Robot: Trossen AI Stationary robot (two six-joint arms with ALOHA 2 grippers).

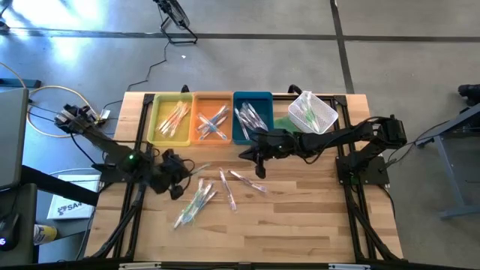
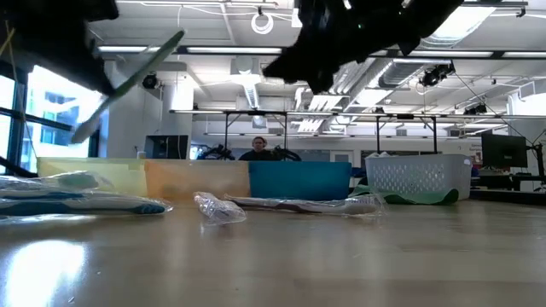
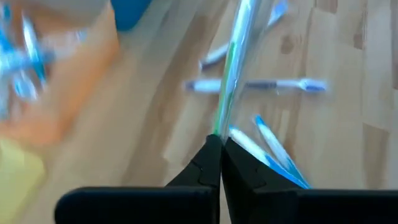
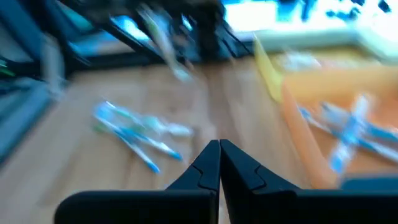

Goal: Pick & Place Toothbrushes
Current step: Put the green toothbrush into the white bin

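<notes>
My left gripper [image 1: 184, 177] hovers over the table's left middle, shut on a green-handled wrapped toothbrush [image 3: 231, 68], which shows lifted and slanted in the low view [image 2: 128, 81]. My right gripper [image 4: 219, 149] is shut and empty, hanging in the air near the front of the blue tray [image 1: 253, 116]. Several wrapped toothbrushes lie flat on the wood: a cluster [image 1: 193, 201] at near left and others [image 1: 246, 180] at the middle. More lie in the yellow tray [image 1: 171, 118], the orange tray [image 1: 212, 120] and the blue tray. My left gripper pinches the green toothbrush by one end [image 3: 217, 132] between its two fingertips. The fingers lie along it, and the rest sticks out past them. It is lifted clear of the table and tilted, its free end [image 2: 175, 38] higher than the held end.
The three trays stand side by side along the far edge. A white mesh basket [image 1: 311, 112] sits tilted at far right on something green. Bare wood lies toward the near edge and the right. A person [image 2: 258, 147] shows far behind the table.
</notes>
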